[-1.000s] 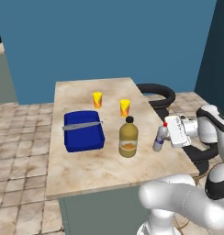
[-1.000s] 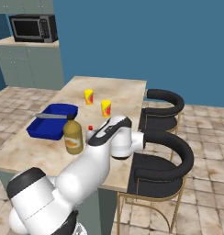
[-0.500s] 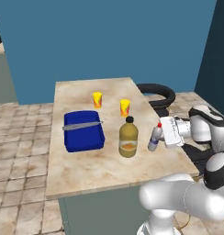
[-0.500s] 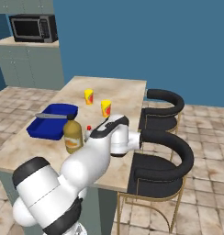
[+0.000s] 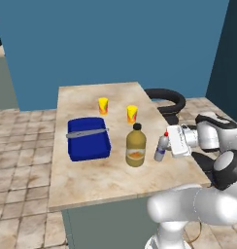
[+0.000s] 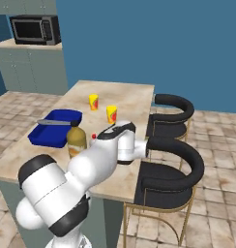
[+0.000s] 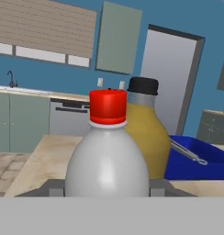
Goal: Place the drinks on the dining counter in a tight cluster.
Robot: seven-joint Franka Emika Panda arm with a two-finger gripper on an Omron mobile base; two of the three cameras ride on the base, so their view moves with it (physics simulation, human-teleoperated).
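No text, brand, number or sign can be read. An orange label is seen on the amber bottle (image 5: 136, 146), but no lettering can be made out; red marks on the two yellow cups (image 5: 132, 114) are not legible.

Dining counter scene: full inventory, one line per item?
dining counter: 1, beige marble-look top, centre.
amber bottle: 1, yellow with black cap, mid-counter.
silver-white bottle: 1, red cap, right of the amber bottle, upright in the claw.
yellow cups: 2, with red marks, far half of the counter.
blue tray: 1, left of the amber bottle, a grey utensil across it.
bar stools: 2, black seats, along the counter's right side.
microwave: 1, dark, on the back cabinets.
claw: 1, white, closed on the silver-white bottle.
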